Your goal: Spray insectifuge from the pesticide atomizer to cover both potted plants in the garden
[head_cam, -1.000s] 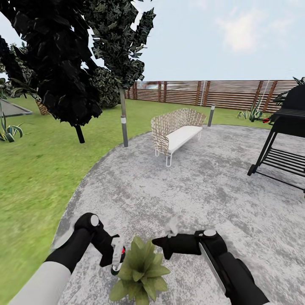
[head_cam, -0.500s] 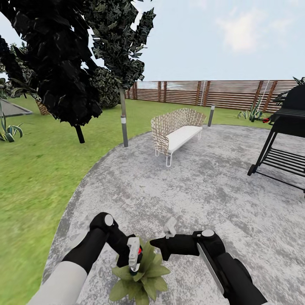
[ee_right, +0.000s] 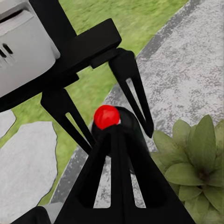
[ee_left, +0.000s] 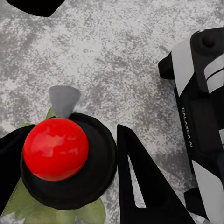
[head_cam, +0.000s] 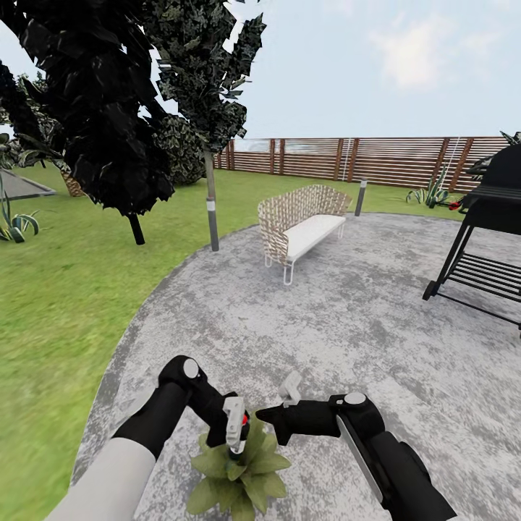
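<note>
Atomizer (head_cam: 241, 428) sits in the left gripper (head_cam: 233, 434), held just above the plant (head_cam: 239, 474) on the grey paving (head_cam: 325, 318). In the left wrist view the atomizer (ee_left: 58, 156) shows a red knob over a black body with a grey nozzle, black fingers (ee_left: 140, 182) either side, closed on it. Likely light, rigid plastic, smooth and a bit slippery; best held round the black body below the red top, leaving the nozzle free. The plant's leaves look soft and easy to crush if the gripper drops lower.

Right gripper (head_cam: 278, 420) hangs just beside the plant, nothing in it; its fingers (ee_right: 135, 91) are closed together in the right wrist view.

Readable writing: "GALAXEA", partly legible, on the right arm (ee_left: 196, 126) in the left wrist view. No label visible on the atomizer.
</note>
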